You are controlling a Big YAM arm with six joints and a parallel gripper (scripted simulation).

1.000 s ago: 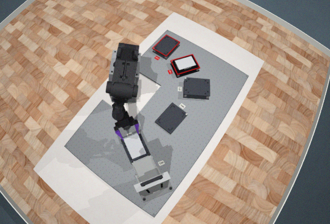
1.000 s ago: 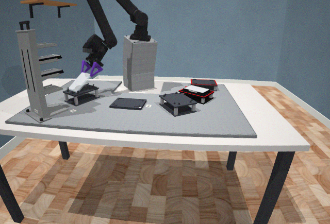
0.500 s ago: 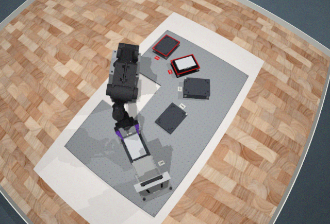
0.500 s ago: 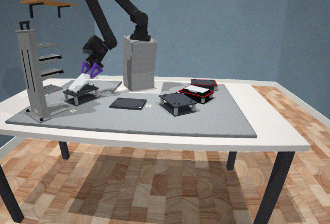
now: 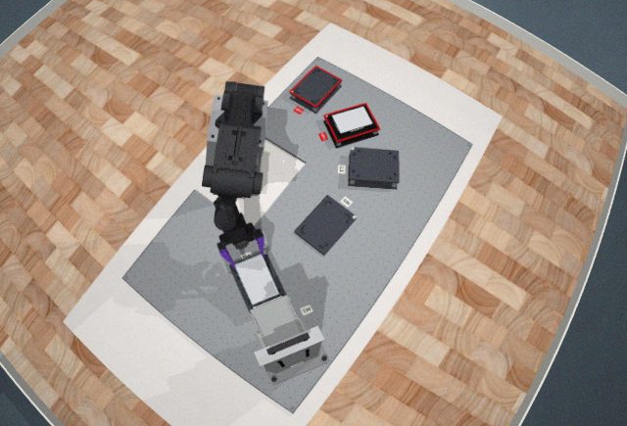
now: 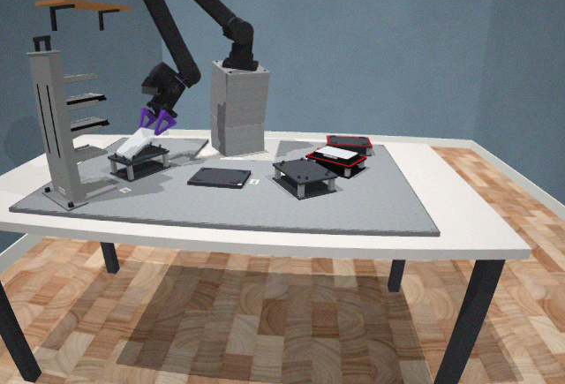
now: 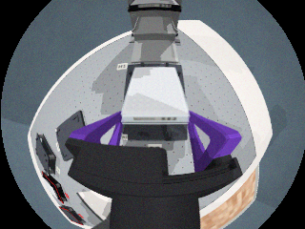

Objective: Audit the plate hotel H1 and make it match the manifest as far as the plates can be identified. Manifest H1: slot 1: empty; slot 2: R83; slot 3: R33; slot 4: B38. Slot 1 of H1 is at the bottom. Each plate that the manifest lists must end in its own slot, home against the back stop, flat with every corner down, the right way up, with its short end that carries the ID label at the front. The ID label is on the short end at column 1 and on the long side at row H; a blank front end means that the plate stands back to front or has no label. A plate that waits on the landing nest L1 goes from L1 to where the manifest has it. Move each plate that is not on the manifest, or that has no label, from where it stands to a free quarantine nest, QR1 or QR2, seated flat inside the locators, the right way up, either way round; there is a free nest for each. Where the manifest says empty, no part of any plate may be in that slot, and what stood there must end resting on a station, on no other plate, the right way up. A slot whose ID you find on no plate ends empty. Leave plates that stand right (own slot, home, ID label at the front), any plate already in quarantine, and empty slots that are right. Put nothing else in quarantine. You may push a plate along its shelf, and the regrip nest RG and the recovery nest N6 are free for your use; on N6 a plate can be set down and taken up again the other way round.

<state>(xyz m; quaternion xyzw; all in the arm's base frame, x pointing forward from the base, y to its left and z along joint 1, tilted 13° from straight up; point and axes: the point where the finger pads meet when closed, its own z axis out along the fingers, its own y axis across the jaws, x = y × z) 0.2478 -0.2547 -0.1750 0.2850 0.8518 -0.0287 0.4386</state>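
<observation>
Plain blue-grey walls (image 6: 365,28) close the room behind and to the right, meeting at a soft corner. The floor is a light-brown wood-block parquet (image 6: 255,325), with a pale skirting strip (image 6: 516,174) along its edge. A white rectangular table top (image 6: 461,215) stands on dark legs (image 6: 470,320). A small orange wooden wall shelf (image 6: 82,4) on black brackets hangs at upper left.
</observation>
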